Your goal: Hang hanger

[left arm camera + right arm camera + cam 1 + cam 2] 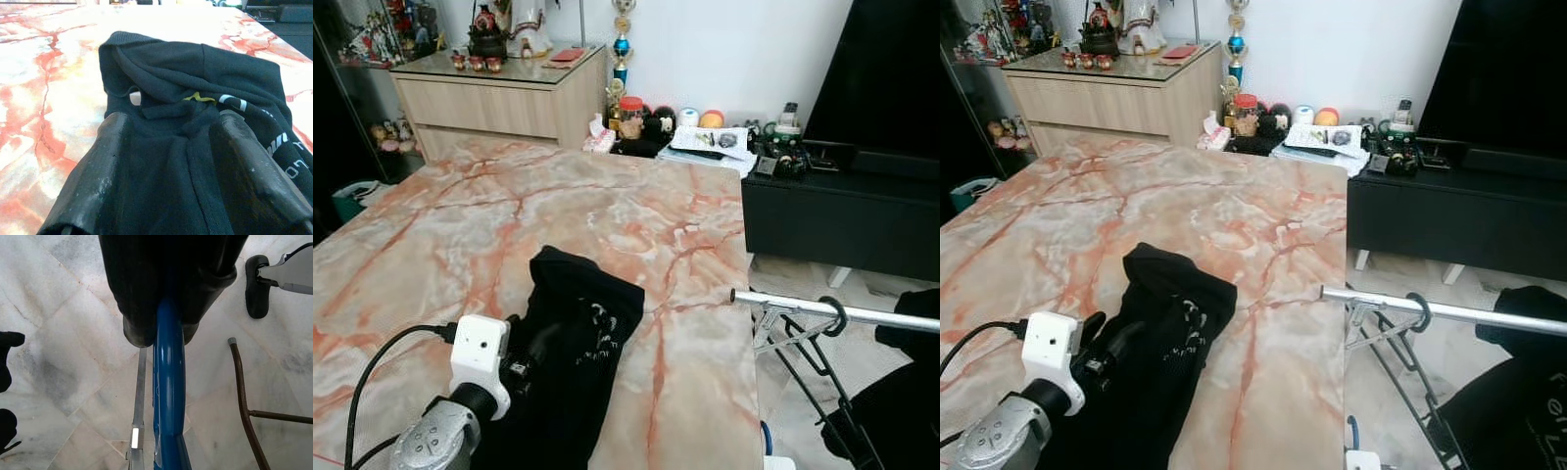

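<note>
Gripping the blue hanger (168, 396) with fingers closed round its bar, the right gripper (168, 303) hangs low over the floor beside the table. The silver rail (832, 311) runs just off the marble table's (607, 215) edge. The left gripper (168, 161) rests spread wide on the black garment (573, 343) (grasping nothing). The hook should probably rise above the rail before lowering on.
</note>
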Available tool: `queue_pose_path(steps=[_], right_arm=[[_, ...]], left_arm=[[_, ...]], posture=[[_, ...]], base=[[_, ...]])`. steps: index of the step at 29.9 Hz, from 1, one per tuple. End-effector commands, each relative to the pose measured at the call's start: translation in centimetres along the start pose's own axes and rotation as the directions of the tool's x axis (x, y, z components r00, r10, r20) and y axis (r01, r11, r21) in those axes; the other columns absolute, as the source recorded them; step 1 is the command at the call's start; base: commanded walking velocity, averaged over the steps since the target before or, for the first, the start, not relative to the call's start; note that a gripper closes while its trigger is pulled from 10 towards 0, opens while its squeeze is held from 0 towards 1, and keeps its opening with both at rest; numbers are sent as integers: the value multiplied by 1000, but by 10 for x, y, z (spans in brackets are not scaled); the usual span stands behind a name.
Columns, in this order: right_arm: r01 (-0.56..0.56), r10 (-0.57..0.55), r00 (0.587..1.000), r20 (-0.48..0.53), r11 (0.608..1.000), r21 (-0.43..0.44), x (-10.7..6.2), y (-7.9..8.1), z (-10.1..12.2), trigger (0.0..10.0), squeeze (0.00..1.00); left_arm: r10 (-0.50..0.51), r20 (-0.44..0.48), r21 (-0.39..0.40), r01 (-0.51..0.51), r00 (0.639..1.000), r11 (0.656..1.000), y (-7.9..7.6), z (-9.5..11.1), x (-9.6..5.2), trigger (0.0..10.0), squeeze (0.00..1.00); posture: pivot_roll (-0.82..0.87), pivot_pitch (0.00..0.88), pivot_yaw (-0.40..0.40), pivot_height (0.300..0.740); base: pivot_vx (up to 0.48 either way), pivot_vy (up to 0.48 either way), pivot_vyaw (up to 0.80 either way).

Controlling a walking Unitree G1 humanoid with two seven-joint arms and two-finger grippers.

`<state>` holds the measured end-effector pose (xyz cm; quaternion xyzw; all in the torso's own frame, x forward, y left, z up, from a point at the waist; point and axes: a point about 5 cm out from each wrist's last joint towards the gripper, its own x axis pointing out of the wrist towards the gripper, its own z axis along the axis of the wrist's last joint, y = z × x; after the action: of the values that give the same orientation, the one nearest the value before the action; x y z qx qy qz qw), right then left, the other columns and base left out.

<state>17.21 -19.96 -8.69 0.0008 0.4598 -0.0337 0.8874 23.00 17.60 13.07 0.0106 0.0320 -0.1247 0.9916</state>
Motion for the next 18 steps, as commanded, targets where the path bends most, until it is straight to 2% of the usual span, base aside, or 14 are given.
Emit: queue_pose_path(steps=[1,18], right_arm=[[0,0,1000,7,1000,-4,1,-1,4,10000,0],[-2,2,1000,7,1000,-5,1,0,5,10000,0]], left_arm=[[-4,18,-8,4,1000,1000,-1,5,1,10000,0],[-19,18,-10,19,1000,1000,-4,4,1,10000,0]], posture=[[207,0,-16,740],[206,0,-17,740]], base=[[0,0,0],[0,0,0]])
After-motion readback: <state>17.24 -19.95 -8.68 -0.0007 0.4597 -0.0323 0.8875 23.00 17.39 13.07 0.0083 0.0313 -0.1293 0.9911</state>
